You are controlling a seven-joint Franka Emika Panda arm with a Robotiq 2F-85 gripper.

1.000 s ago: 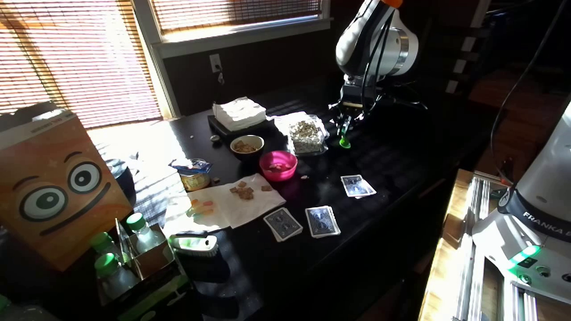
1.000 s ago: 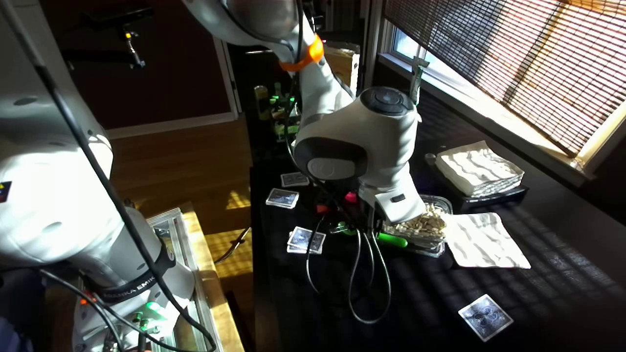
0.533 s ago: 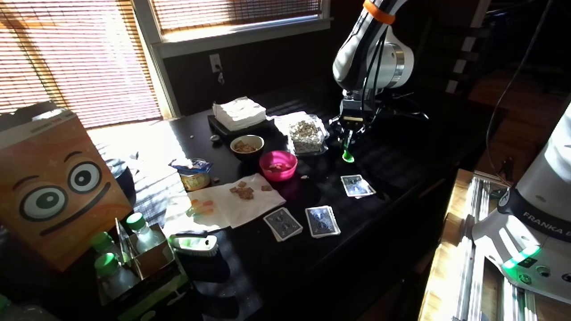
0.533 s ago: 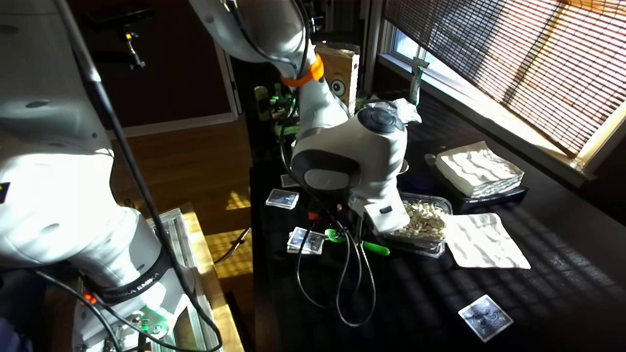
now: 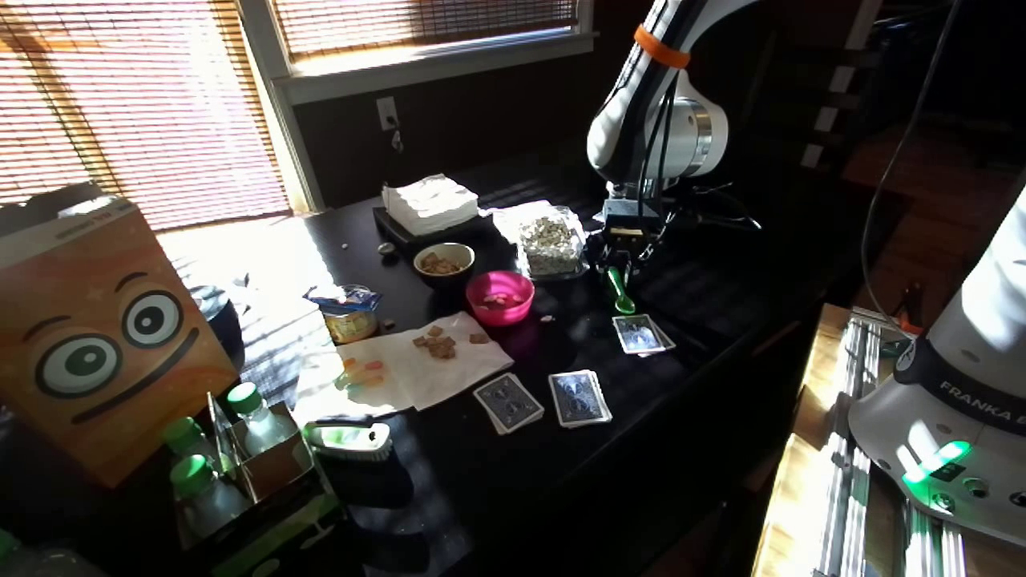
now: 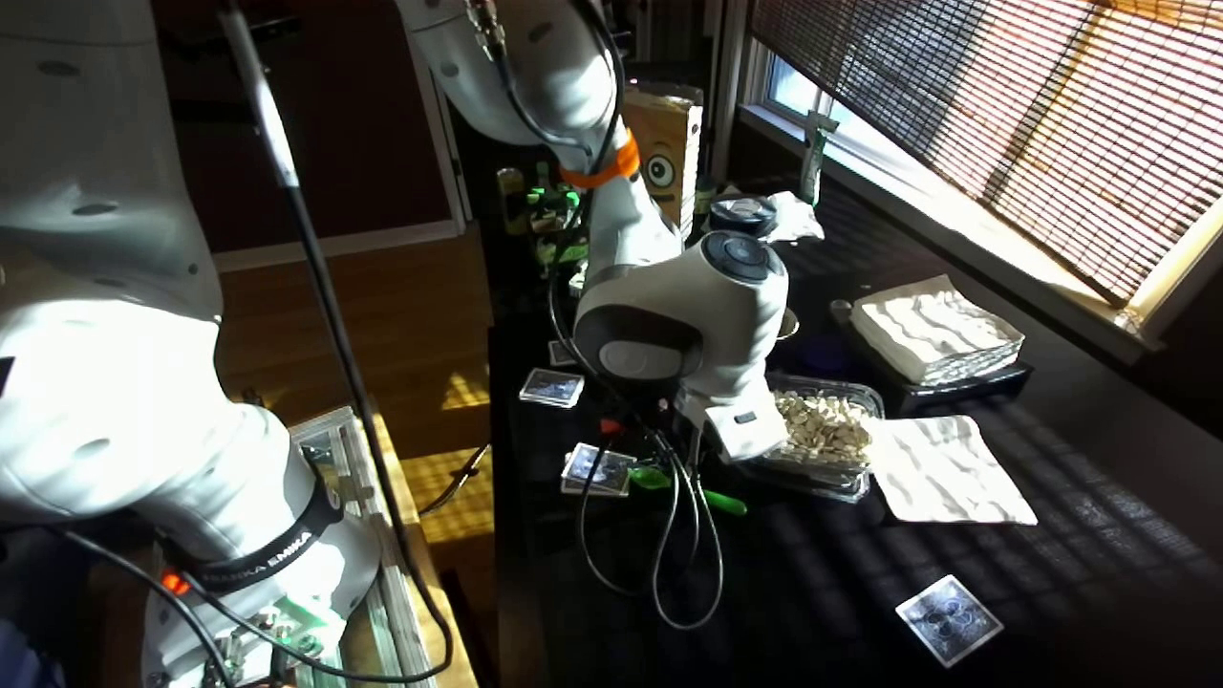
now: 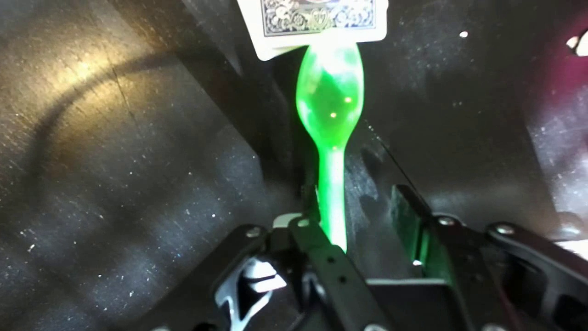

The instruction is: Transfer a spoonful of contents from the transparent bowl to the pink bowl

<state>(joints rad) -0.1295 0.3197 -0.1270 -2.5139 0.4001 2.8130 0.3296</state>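
My gripper is low over the dark table, jaws apart. The green spoon lies between the fingers, its handle along one finger and a gap to the opposite finger. In the wrist view its tip reaches the edge of a card pile; it seems to rest on the table. Beside the gripper in an exterior view stands the transparent bowl, a clear box-like container of pale, lumpy contents. The pink bowl holds a few pale pieces; the arm hides it in an exterior view.
Playing card piles lie near the spoon and along the table edge. A dark bowl with brown pieces stands behind the pink bowl. Farther off are a napkin stack, white paper with brown pieces, and a bottle carrier.
My arm has come down and toward the card pile with the spoon. The jaws have opened, and the spoon now lies lower, its tip by the cards.
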